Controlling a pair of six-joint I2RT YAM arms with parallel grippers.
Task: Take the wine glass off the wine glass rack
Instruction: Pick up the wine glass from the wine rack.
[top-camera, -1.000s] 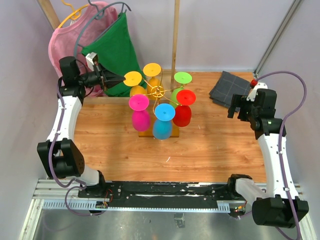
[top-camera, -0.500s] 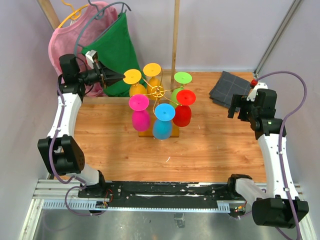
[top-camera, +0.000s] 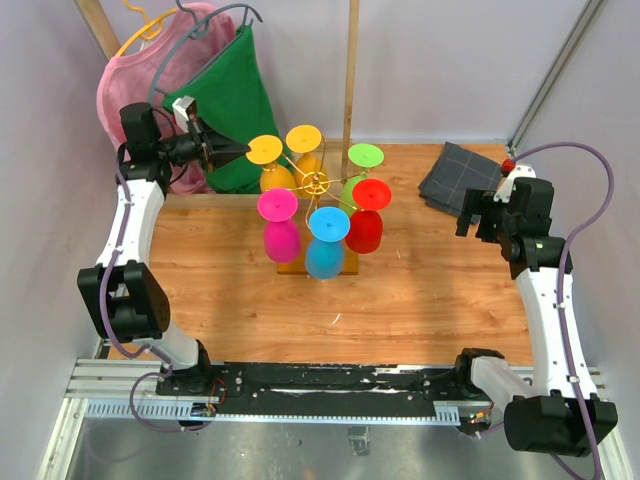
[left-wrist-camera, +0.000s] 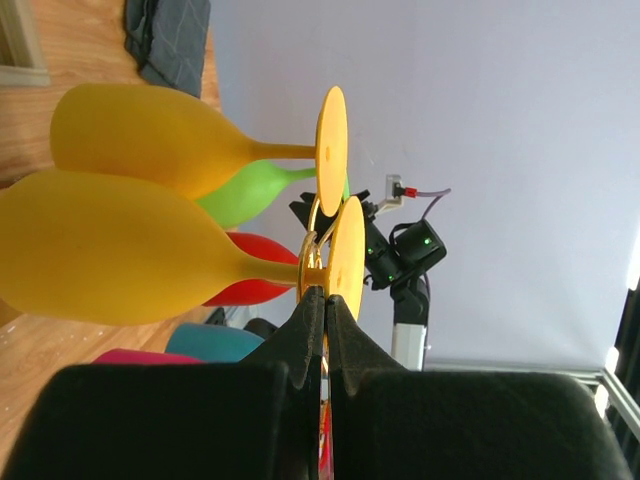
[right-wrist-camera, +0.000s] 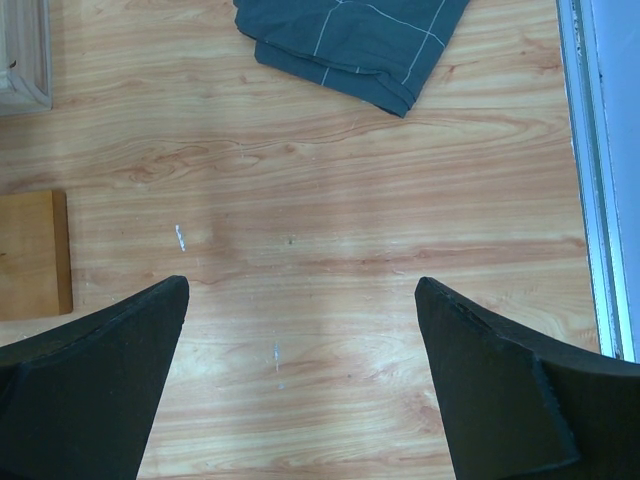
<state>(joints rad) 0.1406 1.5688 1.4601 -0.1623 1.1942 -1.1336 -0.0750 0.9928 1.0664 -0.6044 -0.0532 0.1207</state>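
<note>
Left gripper (top-camera: 243, 152): jaws pressed fully together with only the thin glass rim between them. Tips sit at the foot rim of the yellow glass (top-camera: 265, 151). Glass hangs on the rack (top-camera: 316, 183), 10 o'clock arm, long axis vertical, foot up, bowl down. Right gripper (right-wrist-camera: 300, 287): spread wide, empty, above the table (top-camera: 420, 290) at 3 o'clock, near the grey cloth (top-camera: 460, 175).

We see bright, even, diffuse light in the top view, with only soft, faint shadows on the table (top-camera: 420, 290). In the left wrist view the left fingers (left-wrist-camera: 300, 340) are black and featureless, and white glare burns along the lower right edge. In the right wrist view the wood grain is sharp, and the right fingers (right-wrist-camera: 90, 380) look slightly soft.
</note>
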